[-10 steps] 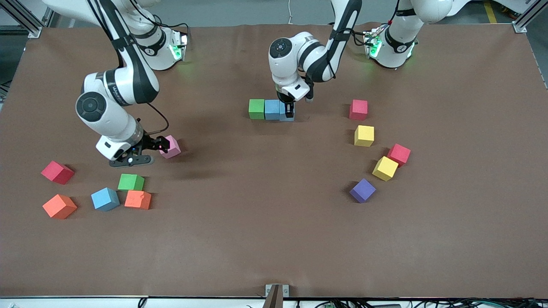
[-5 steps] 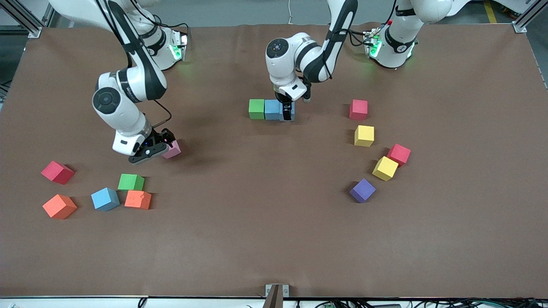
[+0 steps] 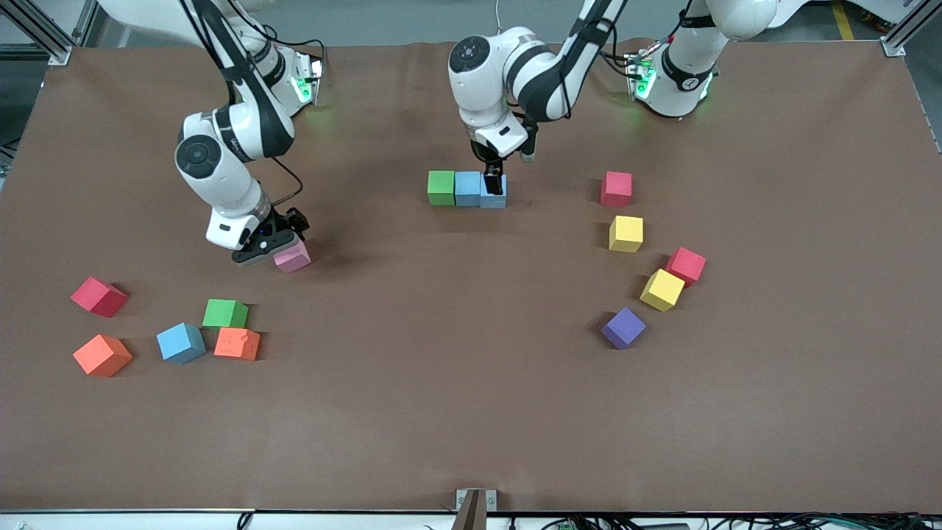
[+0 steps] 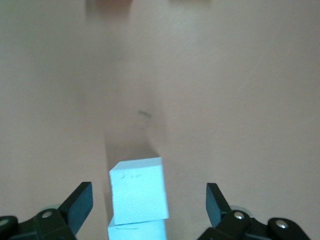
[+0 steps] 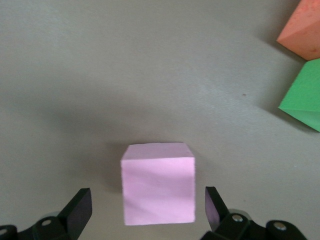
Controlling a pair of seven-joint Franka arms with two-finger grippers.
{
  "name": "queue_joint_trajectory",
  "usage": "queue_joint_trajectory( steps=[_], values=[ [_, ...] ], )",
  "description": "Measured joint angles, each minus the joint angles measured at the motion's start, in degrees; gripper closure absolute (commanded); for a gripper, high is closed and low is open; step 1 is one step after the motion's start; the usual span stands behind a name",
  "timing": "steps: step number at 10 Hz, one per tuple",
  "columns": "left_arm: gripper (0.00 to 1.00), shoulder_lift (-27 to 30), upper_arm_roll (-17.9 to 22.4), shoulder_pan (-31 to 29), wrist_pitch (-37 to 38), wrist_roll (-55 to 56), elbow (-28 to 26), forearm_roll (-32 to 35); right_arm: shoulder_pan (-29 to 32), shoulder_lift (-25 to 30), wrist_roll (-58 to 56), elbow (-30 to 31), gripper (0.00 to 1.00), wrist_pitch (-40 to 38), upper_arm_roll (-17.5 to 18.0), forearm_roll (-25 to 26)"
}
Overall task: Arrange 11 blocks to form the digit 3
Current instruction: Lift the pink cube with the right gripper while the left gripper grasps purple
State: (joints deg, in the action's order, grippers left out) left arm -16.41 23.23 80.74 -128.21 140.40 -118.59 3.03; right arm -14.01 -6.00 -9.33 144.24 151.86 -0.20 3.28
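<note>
- Row (image 3: 467,190) of three touching cubes at 12 o'clock from the tabletop (image 3: 471,427) centre in the front view: green cube (image 3: 441,187), mid blue cube (image 3: 467,188), end blue cube (image 3: 494,201), edge to edge, with the green one toward the right arm's end.
- Matte foam, sharp-edged, equal in size; only this one row of the digit 3 laid.
- Left tool (image 3: 494,184) straight over the end blue cube, fingers spread wide with a clear gap at each flank, gripping nothing.
- Top of the end blue cube partly hidden under that tool from the front; in the left wrist view one blue cube whole between the fingers, the other cut off at the picture edge.
- Right tool (image 3: 274,243) low over the pink cube (image 3: 294,259), at 9 o'clock from centre, fingers wide and clear of both pink flanks, nothing held.
- Pink cube flat on the tabletop, partly covered by the tool from the front.
- Loose at 8 o'clock: red cube (image 3: 98,297), orange cube (image 3: 102,355), loose blue cube (image 3: 181,342), loose green cube (image 3: 225,313), second orange cube (image 3: 237,343) just beside the green.
- Loose from 2 to 4 o'clock: crimson cube (image 3: 616,188), yellow cube (image 3: 625,233), second crimson cube (image 3: 686,265) touching second yellow cube (image 3: 662,289), purple cube (image 3: 623,327).
</note>
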Motion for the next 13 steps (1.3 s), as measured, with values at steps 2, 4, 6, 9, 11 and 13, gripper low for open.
queue_joint_trajectory(
  steps=[2, 4, 6, 9, 11, 13],
  values=[
    [0.00, 3.49, 0.24, -5.60, 1.63, -10.49, -0.09, 1.24, -0.35, 0.00, 0.29, 0.31, 0.00, 1.45, -0.01, 0.00],
    [0.00, 4.09, 0.40, -12.89, 1.66, -22.69, -0.13, 1.49, -0.35, -0.02, 0.26, 0.45, 0.00, 2.08, -0.11, 0.00],
    [0.00, 4.05, 0.37, -21.49, -1.00, -33.86, -0.17, 2.86, -0.32, -0.24, 0.21, 0.58, 0.00, 3.62, -0.22, 0.07],
    [0.00, 1.31, 0.24, -31.84, -9.42, -50.43, -0.65, 3.11, 0.20, -2.26, -1.45, 1.04, 0.00, 6.39, -0.49, 0.18],
    [0.00, -4.15, 0.03, -35.11, -14.18, -58.37, 0.78, 3.13, 0.75, -2.65, -2.61, 1.05, 0.00, 6.64, -0.57, 0.19],
    [0.00, -8.97, -0.45, -37.55, -15.66, -63.86, 4.73, 3.08, 0.80, -3.57, -2.78, 1.09, 0.00, 7.38, -0.54, 0.24]
  ],
)
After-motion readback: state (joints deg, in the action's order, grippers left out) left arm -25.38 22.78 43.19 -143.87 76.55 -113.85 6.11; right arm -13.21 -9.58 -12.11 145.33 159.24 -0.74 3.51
